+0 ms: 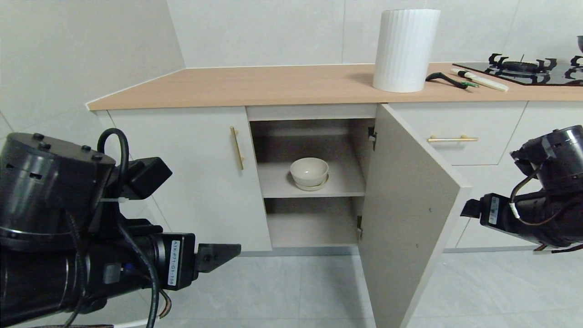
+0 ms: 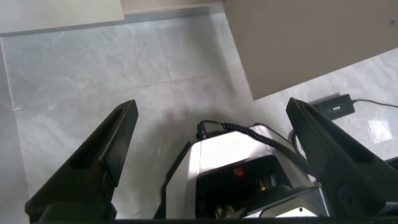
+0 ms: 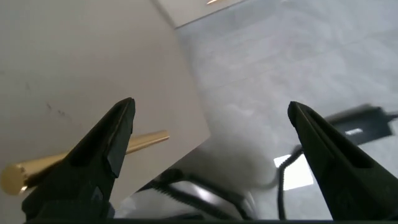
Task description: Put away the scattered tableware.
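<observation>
Beyond the left pincer point(image 2: 211, 106), farther ahead and toward its right, a cream bowl point(image 1: 309, 171) sits on a small plate point(image 1: 311, 187). Both rest on the upper shelf point(image 1: 346, 182) of an open cabinet point(image 1: 314, 114), higher than this pincer. The left pincer hangs low over the grey floor point(image 2: 93, 68). Its two fingers are wide apart and nothing is between them.

The right pincer point(image 3: 211, 104) also has its fingers spread apart and holds nothing. The bowl lies ahead of it and toward its left. Just to the left of this pincer stands the open door point(image 1: 410, 200) of the cabinet. The gold handle point(image 3: 146, 139) of the door runs close behind one finger point(image 3: 106, 143); I cannot tell whether they touch.

Well above both pincers is the wooden table point(image 1: 273, 84). On it stands a tall white ribbed cylinder point(image 1: 405, 50), up and to the left of the right pincer. Beside the cylinder lie a black-handled tool point(image 1: 444, 79) and a cream-handled brush point(image 1: 483, 82), next to a black gas stove point(image 1: 524, 70).
</observation>
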{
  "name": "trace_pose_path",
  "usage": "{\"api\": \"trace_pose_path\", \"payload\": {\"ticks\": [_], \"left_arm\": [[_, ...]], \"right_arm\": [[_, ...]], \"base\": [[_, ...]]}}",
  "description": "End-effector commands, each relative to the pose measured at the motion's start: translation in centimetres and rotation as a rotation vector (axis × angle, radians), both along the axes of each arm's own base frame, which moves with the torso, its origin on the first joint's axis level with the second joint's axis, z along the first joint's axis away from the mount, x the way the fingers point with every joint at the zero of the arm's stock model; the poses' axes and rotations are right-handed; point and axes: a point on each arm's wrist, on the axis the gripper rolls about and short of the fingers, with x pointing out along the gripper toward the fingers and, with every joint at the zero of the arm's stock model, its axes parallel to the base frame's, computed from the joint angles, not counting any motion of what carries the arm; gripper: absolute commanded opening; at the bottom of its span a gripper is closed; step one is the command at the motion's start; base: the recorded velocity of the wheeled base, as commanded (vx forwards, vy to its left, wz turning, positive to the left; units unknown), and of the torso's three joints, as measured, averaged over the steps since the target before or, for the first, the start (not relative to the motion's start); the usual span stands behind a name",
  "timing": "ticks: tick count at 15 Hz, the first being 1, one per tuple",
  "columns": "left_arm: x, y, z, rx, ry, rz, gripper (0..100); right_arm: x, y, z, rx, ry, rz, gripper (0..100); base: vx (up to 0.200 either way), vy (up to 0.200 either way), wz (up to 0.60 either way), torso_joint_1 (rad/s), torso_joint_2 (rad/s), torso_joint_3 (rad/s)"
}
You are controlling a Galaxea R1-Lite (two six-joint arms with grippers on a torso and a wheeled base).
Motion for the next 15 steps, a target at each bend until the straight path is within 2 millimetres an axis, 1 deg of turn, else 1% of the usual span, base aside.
{"api": "trace_pose_path", "payload": {"ticks": [1, 4, 6, 7, 10, 11, 13, 15], "left_arm": [[0.0, 0.0, 0.1, -0.001, -0.001, 0.0, 100], [0.1, 0.0, 0.0, 0.001, 0.0, 0.001, 100], [-0.1, 0.0, 0.1, -0.003, -0.005, 0.001, 100], [-0.1, 0.1, 0.2, -0.005, -0.008, 0.001, 100], [-0.2, 0.2, 0.6, -0.004, -0.029, 0.016, 100], [-0.3, 0.3, 0.6, -0.004, -0.031, 0.019, 100], [-0.5, 0.4, 0.8, -0.008, -0.043, 0.022, 100], [-0.5, 0.4, 0.8, -0.009, -0.044, 0.022, 100]], "right_arm": [[0.3, 2.7, -0.6, 0.002, 0.005, 0.096, 100], [1.0, 5.7, -0.6, 0.015, 0.005, 0.222, 100], [1.7, 7.0, -0.3, 0.017, 0.003, 0.33, 100], [2.1, 7.3, -0.2, 0.017, 0.001, 0.355, 100], [4.7, 9.0, 0.2, 0.021, -0.023, 0.448, 100], [5.1, 9.2, 0.3, 0.025, -0.026, 0.459, 100], [6.7, 10.4, 0.2, 0.056, -0.037, 0.499, 100], [7.5, 10.9, -0.2, 0.056, -0.05, 0.516, 100]], "base": [[0.0, 0.0, 0.0, 0.0, 0.0, 0.0], [0.0, 0.0, 0.0, 0.0, 0.0, 0.0], [0.0, 0.0, 0.0, 0.0, 0.0, 0.0], [0.0, 0.0, 0.0, 0.0, 0.0, 0.0], [0.0, 0.0, 0.0, 0.0, 0.0, 0.0], [0.0, 0.0, 0.0, 0.0, 0.0, 0.0], [0.0, 0.0, 0.0, 0.0, 0.0, 0.0], [0.0, 0.0, 0.0, 0.0, 0.0, 0.0]]}}
